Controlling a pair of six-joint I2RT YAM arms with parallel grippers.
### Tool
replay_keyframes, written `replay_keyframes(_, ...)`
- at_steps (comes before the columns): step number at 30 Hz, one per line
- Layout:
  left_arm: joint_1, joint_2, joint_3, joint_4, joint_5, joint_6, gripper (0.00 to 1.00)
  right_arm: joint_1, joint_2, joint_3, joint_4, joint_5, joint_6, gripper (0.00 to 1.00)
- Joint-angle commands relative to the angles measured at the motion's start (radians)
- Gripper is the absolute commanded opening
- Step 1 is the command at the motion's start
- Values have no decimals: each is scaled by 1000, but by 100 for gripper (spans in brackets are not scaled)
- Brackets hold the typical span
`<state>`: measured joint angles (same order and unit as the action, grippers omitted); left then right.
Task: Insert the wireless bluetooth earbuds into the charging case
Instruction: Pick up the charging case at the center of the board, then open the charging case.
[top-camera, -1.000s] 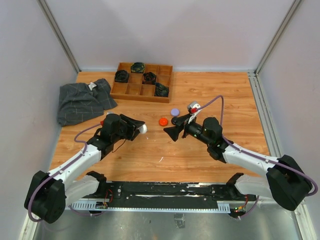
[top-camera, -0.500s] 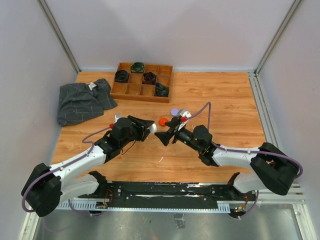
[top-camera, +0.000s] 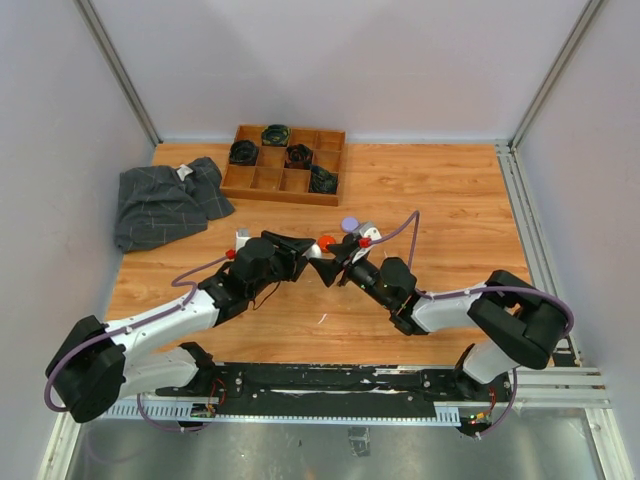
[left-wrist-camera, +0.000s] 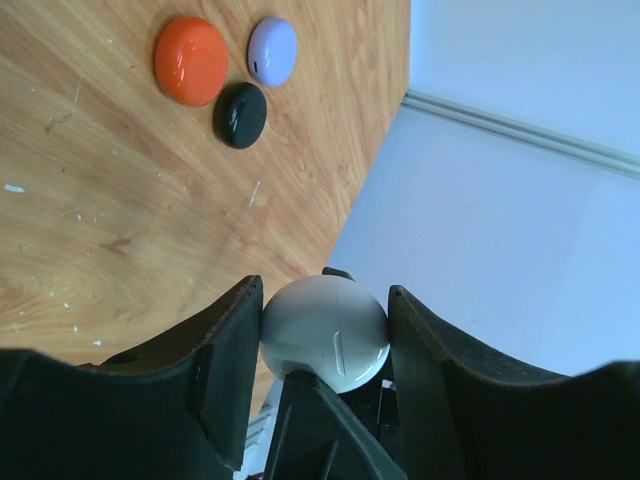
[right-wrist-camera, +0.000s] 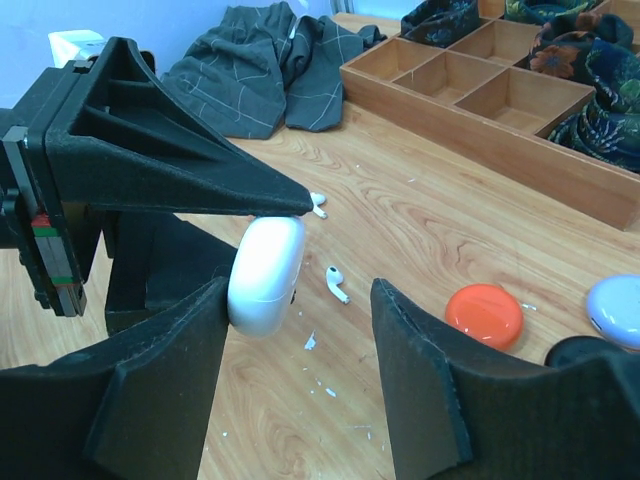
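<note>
L gripper (left-wrist-camera: 322, 300) clamped on white rounded plastic charging case (left-wrist-camera: 325, 332), held up off the wood-grain table (top-camera: 450, 200), mid-front between the two arms. Case lid looks shut; contents not visible. R gripper (right-wrist-camera: 300, 320) has jaws apart, straddling the same case. One finger sits right against its side, the other well clear.

Step in hand (my read): R to get a second hold on the case, prob. to open the lid.
- Centre case between R fingers before closing, else a one-sided push will twist it in L's grip.
- R should bite on a part L isn't covering.
- L to hold firm till R is seated.
- Smooth rounded shell looks slippery, so squeeze square across it.

Earbuds: small white plastic earbud (right-wrist-camera: 337, 284) lies loose on table just past the case. Second white earbud (right-wrist-camera: 317, 207) lies a bit further off, by L's fingertip. Neither in a case yet.

Containers:
- Glossy orange-red round case (left-wrist-camera: 190, 60), lilac round case (left-wrist-camera: 272, 51) and black round case (left-wrist-camera: 240, 115) are bunched close on table. All closed; contents can't tell.
- Wooden compartment tray (top-camera: 280, 194) at far side has four cells w/ dark patterned bundles (top-camera: 242, 152); other cells show bare wood.
- Crumpled grey checked cloth (top-camera: 165, 205) lies left of tray.
</note>
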<state>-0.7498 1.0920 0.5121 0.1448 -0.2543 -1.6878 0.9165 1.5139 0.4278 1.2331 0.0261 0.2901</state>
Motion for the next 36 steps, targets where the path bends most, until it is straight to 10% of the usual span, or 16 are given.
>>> replay_keyframes(1,-19,10,27,45,-45,-19,41,15,27,-15,120,46,9,56)
replay_keyframes(20,-25,-59,28,42,-106,215,86,-29,-31,-49,121,-65,-19,7)
replay_keyframes(36,-25,-229,46,174,26,1086,98,-290,-220,-47,9,-528,128,2)
